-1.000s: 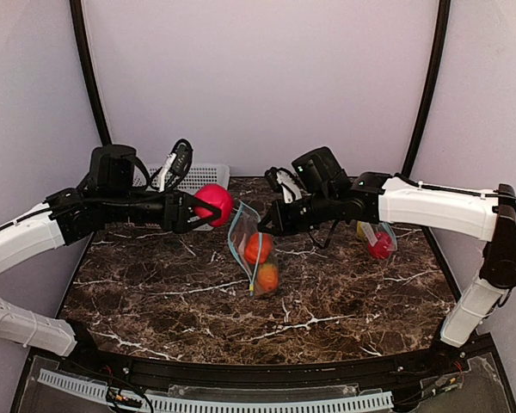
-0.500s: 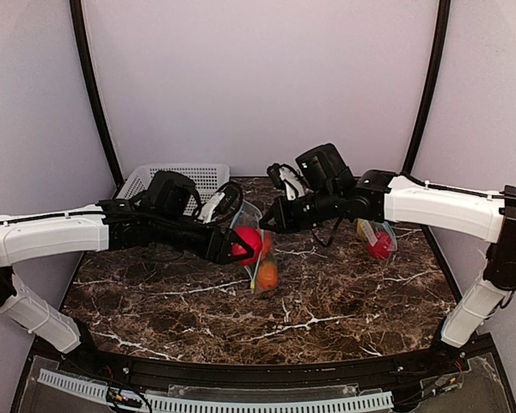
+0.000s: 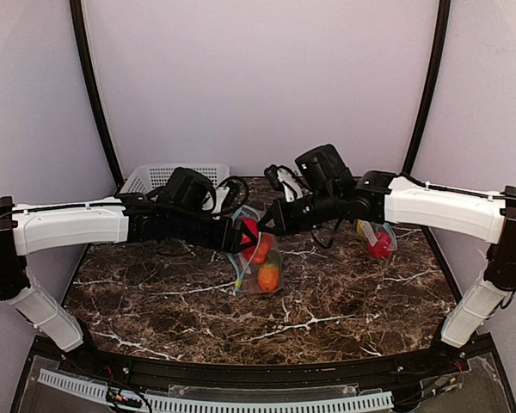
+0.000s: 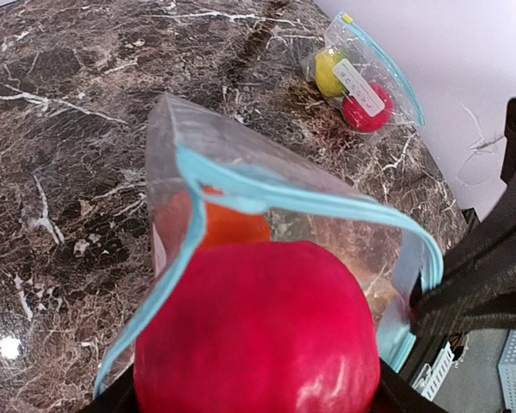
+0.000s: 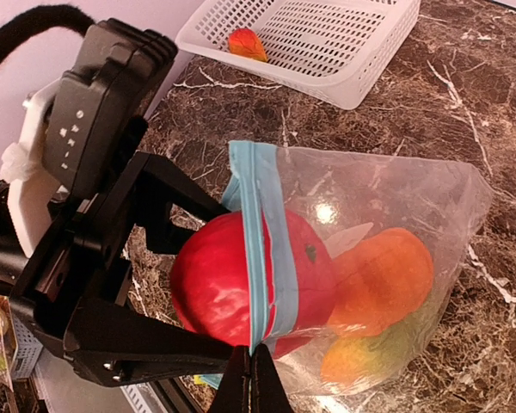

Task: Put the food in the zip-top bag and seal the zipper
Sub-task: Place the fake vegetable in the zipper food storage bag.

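Left gripper (image 3: pixel 243 234) has advanced; the red fruit (image 5: pixel 215 280) clamped in it now sits halfway inside the zip-top bag (image 5: pixel 396 206) mouth. Right gripper (image 5: pixel 249 361), closed, pinches the bag's zipper rim.

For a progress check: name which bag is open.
The middle bag, its blue rim pinched by the right gripper, a red fruit at its mouth. The other bag lies apart, untouched.

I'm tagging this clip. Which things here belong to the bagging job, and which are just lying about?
In the job: red fruit in left gripper; bag, pinched by right gripper; orange fruit inside it.
Lying about: basket and the lone fruit in it; second bag, already filled.
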Action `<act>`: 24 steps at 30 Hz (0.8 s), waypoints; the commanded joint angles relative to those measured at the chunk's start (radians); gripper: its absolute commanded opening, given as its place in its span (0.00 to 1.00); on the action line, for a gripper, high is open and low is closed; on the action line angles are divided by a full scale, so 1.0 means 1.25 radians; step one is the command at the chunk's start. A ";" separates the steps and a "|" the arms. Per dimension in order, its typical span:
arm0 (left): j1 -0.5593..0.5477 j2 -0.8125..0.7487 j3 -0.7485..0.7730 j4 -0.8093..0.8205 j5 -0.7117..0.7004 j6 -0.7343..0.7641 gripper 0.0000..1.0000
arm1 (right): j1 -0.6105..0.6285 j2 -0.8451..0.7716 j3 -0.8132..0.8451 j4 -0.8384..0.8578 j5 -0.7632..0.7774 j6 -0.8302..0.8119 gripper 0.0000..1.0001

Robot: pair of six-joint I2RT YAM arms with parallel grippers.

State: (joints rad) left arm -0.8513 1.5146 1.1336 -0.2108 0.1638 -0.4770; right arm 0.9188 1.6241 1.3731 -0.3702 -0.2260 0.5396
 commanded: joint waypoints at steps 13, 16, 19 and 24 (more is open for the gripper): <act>-0.002 0.038 -0.006 0.081 -0.152 -0.047 0.57 | 0.013 0.017 -0.017 0.092 -0.106 0.017 0.00; -0.002 0.054 -0.003 0.079 -0.149 -0.042 0.63 | 0.014 0.019 -0.019 0.092 -0.096 0.023 0.00; -0.002 0.044 -0.002 0.078 -0.141 -0.029 0.71 | 0.013 0.017 -0.027 0.092 -0.074 0.033 0.00; -0.002 0.007 -0.003 0.064 -0.087 -0.008 0.83 | 0.009 0.014 -0.036 0.089 -0.033 0.050 0.00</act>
State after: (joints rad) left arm -0.8513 1.5845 1.1378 -0.1211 0.0044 -0.5137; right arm 0.9276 1.6363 1.3418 -0.2913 -0.3096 0.5770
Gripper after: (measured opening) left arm 0.797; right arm 0.005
